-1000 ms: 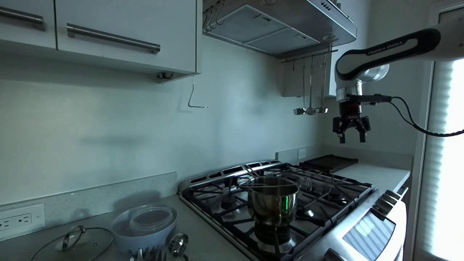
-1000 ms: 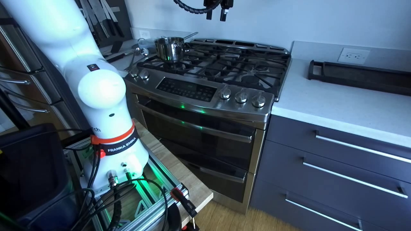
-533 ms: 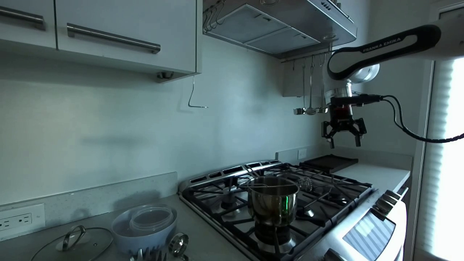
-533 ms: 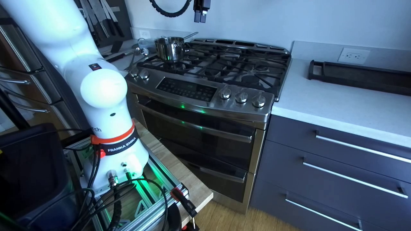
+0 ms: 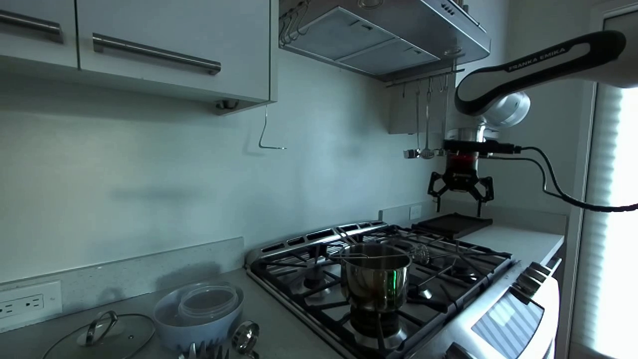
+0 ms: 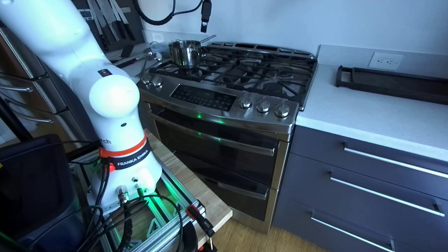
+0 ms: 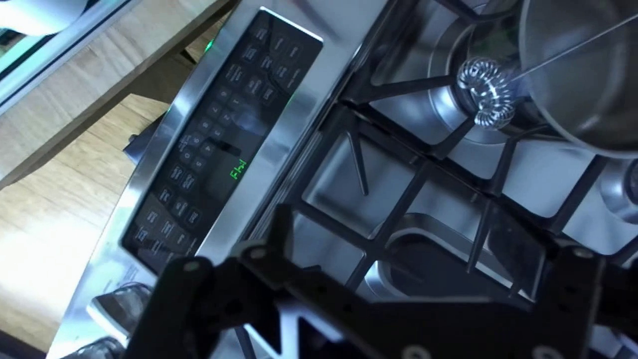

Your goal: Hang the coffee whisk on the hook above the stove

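Grabbing the whisk [image 7: 491, 93] looks dicey: it's just lying across the pot [image 5: 374, 294] by the front corner of the stovetop [image 7: 336, 192] nearest the bowl [image 5: 189, 331], so if the gripper [image 5: 459, 209], jaws empty and apart, nudges it, it'd likely flop onto the grates [image 7: 371, 248].

black fingers [image 7: 281, 232], silver whisk [image 7: 487, 94], white arm [image 6: 114, 96], blue-grey drawers [image 6: 364, 208]

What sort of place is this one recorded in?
A kitchen, possibly in a home: there is a stove with a metal pot on it, and a range hood above.
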Robot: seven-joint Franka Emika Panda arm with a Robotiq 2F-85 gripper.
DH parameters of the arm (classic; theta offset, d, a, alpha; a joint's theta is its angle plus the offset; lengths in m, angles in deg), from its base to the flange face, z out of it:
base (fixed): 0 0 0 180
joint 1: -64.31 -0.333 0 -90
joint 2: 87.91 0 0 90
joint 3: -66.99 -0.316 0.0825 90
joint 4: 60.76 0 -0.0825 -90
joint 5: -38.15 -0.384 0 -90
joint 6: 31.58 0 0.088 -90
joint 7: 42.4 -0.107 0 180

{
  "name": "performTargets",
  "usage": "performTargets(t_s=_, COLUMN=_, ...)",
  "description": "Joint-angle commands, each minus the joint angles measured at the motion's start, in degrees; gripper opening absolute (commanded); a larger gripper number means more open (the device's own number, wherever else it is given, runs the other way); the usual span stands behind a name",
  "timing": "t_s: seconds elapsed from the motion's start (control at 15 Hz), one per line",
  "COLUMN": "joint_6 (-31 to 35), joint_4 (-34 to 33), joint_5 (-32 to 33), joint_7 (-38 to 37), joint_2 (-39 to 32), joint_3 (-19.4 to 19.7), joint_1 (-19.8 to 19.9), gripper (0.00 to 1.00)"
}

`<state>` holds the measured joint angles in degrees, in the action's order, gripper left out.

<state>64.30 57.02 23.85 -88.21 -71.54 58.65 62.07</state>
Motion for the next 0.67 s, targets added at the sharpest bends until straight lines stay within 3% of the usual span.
performTargets(t_s=0.0, joint_6=0.3, joint_4=0.5, joint_5=-0.3, joint_7=-0.4, joint_2=0.2, joint_3=-0.1, joint_1=-0.1, gripper=1.00)
performTargets(t_s=0.27, joint_6=0.5, joint_4=1.0, joint_5=-0.5, joint_7=-0.8, joint_2=0.6, joint_3=-0.1, joint_1=-0.1, gripper=1.00)
performTargets(t_s=0.6, joint_6=-0.2, joint_4=-3.5, joint_5=-2.0, joint_7=-4.9, joint_2=-2.7, joint_3=-1.9, joint_1=-1.0, gripper=1.00)
